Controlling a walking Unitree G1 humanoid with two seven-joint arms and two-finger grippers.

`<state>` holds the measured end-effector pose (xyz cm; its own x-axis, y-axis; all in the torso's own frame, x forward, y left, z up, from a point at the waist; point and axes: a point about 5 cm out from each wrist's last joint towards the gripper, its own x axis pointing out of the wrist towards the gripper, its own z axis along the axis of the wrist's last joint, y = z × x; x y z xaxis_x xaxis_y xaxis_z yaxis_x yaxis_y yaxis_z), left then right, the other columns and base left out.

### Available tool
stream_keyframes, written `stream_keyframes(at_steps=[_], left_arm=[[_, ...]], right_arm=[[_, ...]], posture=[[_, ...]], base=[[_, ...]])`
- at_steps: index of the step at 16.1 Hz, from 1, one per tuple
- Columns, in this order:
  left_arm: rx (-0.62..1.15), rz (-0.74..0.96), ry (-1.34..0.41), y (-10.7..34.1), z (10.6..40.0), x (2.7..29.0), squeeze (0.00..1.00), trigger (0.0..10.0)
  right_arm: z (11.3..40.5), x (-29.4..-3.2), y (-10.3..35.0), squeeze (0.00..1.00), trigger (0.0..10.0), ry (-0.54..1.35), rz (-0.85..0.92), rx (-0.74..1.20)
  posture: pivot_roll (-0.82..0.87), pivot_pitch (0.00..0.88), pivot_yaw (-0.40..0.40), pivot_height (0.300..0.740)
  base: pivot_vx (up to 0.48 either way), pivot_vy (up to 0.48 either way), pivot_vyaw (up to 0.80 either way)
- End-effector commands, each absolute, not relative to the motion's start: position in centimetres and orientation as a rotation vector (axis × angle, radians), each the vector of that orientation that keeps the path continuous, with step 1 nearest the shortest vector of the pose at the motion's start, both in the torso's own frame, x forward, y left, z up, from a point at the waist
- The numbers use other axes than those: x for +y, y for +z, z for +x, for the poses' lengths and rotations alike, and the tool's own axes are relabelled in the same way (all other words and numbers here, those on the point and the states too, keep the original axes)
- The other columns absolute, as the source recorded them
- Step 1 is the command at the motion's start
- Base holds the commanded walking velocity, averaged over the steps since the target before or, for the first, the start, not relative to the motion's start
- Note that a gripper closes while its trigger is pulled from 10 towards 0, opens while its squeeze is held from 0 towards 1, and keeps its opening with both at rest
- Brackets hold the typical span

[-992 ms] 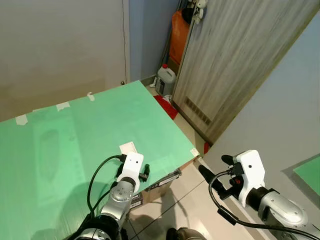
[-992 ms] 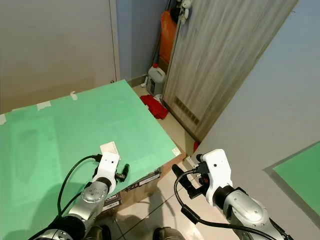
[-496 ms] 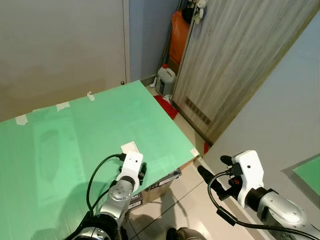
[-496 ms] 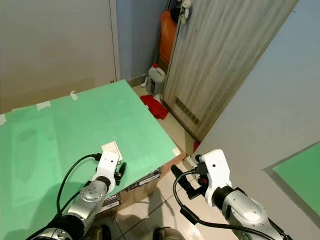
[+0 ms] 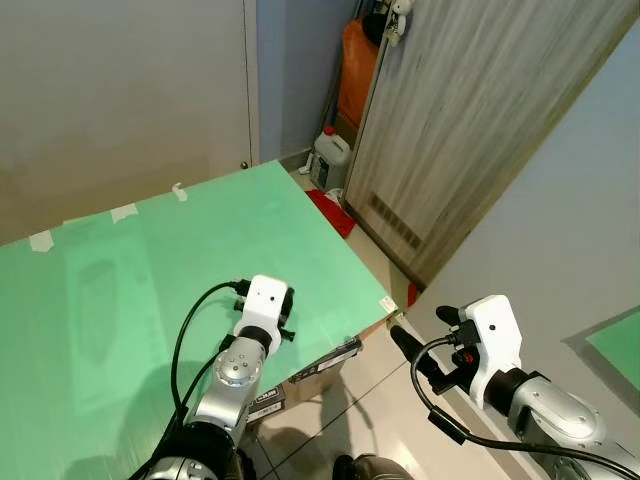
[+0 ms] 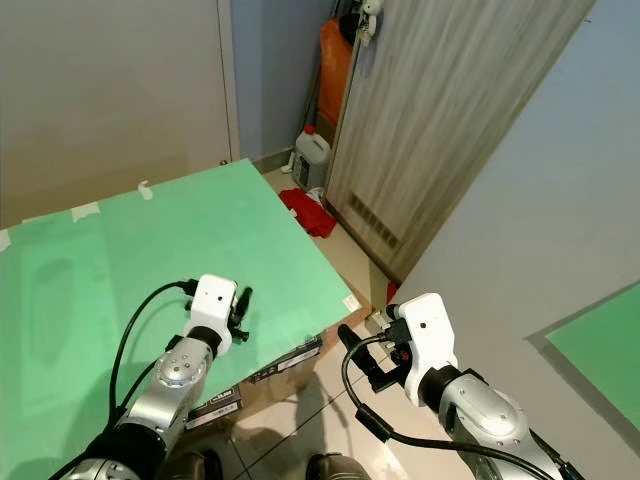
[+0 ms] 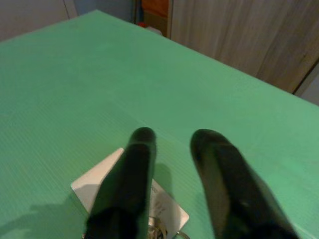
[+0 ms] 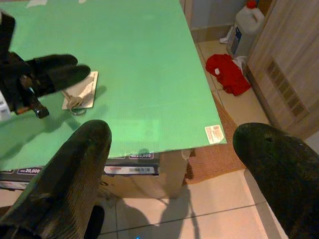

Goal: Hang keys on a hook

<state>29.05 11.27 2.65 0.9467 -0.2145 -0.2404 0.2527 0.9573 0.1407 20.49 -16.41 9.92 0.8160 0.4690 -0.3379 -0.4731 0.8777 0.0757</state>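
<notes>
**Left hand over the keys, pick-up not yet made**

Left hand (image 7: pixel 172 149) sits low over the green worktop (image 5: pixel 150 260), black fingers (image 7: pixel 134 169) slightly apart, nothing between them. Just under the fingertips lies a white card (image 7: pixel 94 184) with the keys (image 8: pixel 75 102) on its near edge; a bit of key ring shows at 6 o'clock in the left wrist view. From the right wrist view the left hand's tips hang right above card and keys, apparently not touching.

To do this well, I'd judge: drop straight down, straddle the ring rather than the card, and close on metal only. The card is thin and could slide or come up with the keys.

Right hand (image 8: pixel 174 154) hangs off the worktop's edge over the tiled floor (image 5: pixel 385 400), fingers wide apart, empty. From the keys, the wooden door (image 5: pixel 470 120) is around 2 o'clock, a white jug (image 5: pixel 331 158) at 1 o'clock. No hook made out.
</notes>
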Motion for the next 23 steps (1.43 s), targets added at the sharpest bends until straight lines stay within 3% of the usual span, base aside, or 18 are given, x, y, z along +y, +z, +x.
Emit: stream_keyframes(at_steps=[1,2,3,17,18,19,23], left_arm=[[0.244,0.186,-0.247,2.4,28.8,11.0,0.0,0.0],[0.263,0.211,-0.241,2.1,28.7,11.0,0.0,0.0],[0.276,0.247,-0.241,1.7,28.6,11.0,1.0,10.0],[0.424,0.371,-0.238,-0.6,28.3,11.4,1.0,10.0],[0.442,0.363,-0.237,-0.8,28.3,11.4,0.89,10.0],[0.448,0.36,-0.238,-0.8,28.3,11.3,0.0,10.0],[0.453,0.37,-0.241,-1.0,28.2,11.2,0.0,10.0]], right_arm=[[20.5,-16.4,9.7,0.0,10.0,0.496,-0.02,0.36],[20.6,-16.4,9.7,0.0,10.0,0.497,-0.02,0.36],[20.7,-16.4,9.7,0.0,10.0,0.499,-0.021,0.359],[19.9,-17.0,9.7,0.0,10.0,0.485,-0.034,0.373],[20.0,-16.9,9.7,0.0,10.0,0.487,-0.034,0.372],[20.1,-16.9,9.8,0.0,10.0,0.489,-0.035,0.37],[20.1,-17.0,9.8,0.0,10.0,0.49,-0.039,0.372]], posture=[[-0.16,0.108,-0.09,0.74],[-0.16,0.108,-0.09,0.74],[-0.17,0.108,-0.093,0.74],[-0.21,0.121,-0.098,0.74],[-0.21,0.122,-0.101,0.74],[-0.21,0.122,-0.103,0.74],[-0.21,0.123,-0.106,0.74]], base=[[0.0,0.0,0.0],[0.0,0.0,0.0],[0.0,0.0,0.0],[0.0,0.0,0.0],[0.0,0.0,0.0],[0.0,0.0,0.0],[0.0,0.0,0.0]])
